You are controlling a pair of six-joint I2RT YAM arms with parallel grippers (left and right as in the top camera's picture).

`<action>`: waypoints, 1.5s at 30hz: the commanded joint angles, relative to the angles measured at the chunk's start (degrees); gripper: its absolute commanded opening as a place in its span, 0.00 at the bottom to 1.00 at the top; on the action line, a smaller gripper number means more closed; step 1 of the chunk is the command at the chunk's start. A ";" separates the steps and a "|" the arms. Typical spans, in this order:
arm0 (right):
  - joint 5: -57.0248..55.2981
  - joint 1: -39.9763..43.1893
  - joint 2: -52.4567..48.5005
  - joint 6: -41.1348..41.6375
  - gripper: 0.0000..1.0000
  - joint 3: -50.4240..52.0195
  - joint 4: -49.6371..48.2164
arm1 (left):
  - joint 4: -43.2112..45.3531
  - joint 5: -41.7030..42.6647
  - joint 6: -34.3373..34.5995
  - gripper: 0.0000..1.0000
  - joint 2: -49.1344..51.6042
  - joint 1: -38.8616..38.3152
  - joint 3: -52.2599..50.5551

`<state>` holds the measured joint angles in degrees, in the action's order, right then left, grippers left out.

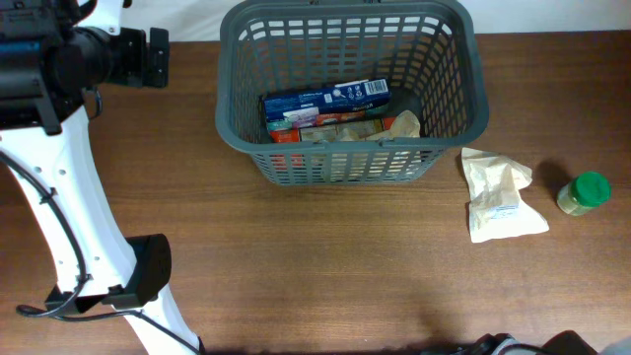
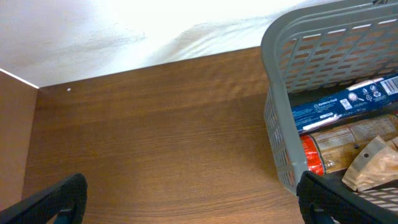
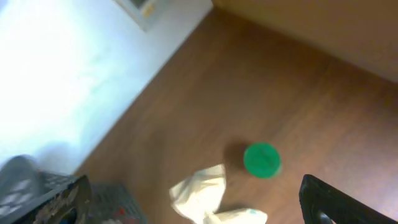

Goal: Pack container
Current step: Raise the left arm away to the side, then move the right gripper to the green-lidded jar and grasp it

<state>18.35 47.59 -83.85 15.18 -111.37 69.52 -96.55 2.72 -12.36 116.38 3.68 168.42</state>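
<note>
The dark grey basket (image 1: 347, 166) stands at the table's back centre. It holds a blue box (image 1: 325, 98), a clear packet with a red end (image 1: 330, 129) and a beige packet (image 1: 405, 124). It also shows in the left wrist view (image 2: 278, 118). A white crumpled packet (image 1: 499, 194) and a green-lidded jar (image 1: 585, 192) lie on the table to its right. My left gripper (image 2: 193, 208) is open and empty, raised left of the basket. My right gripper (image 3: 199, 211) is open and empty, high above the white packet (image 3: 202, 193) and the jar (image 3: 261, 160).
The left arm's white base and links (image 1: 69, 217) fill the left side of the table. A white wall (image 2: 124, 31) backs the table. Part of the right arm (image 1: 523, 345) shows at the front edge. Bare wood (image 1: 325, 266) lies in front of the basket.
</note>
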 commanded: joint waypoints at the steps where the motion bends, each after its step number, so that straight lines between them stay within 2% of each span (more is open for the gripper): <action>1: -10.58 -3.02 -4.68 -0.11 0.99 7.76 -1.86 | -0.11 -0.20 0.76 0.99 -0.24 0.24 0.00; 8: -10.91 -2.97 -17.53 1.86 1.00 14.73 -6.56 | -0.11 -0.20 0.76 0.99 -0.24 0.24 0.00; 11: -10.47 -3.61 -24.98 2.56 0.91 14.73 -7.08 | -0.11 -0.20 0.76 0.99 -0.24 0.24 0.00; 16: -13.46 -4.17 -30.67 4.79 0.90 14.73 -7.50 | -0.11 -0.20 0.76 0.99 -0.24 0.24 0.00; 26: -16.72 -4.20 -32.68 4.92 0.89 15.37 -7.50 | -0.11 -0.20 0.76 0.99 -0.24 0.24 0.00; 36: -16.63 -5.60 -32.70 5.51 0.89 25.20 -15.52 | -0.11 -0.20 0.76 0.99 -0.24 0.24 0.00; 45: -16.02 -5.57 -32.68 5.49 0.90 26.40 -15.85 | -0.11 -0.20 0.76 0.99 -0.24 0.24 0.00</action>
<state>4.71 41.69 -114.37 20.78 -87.07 53.30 -96.64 2.72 -12.36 116.38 3.68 168.42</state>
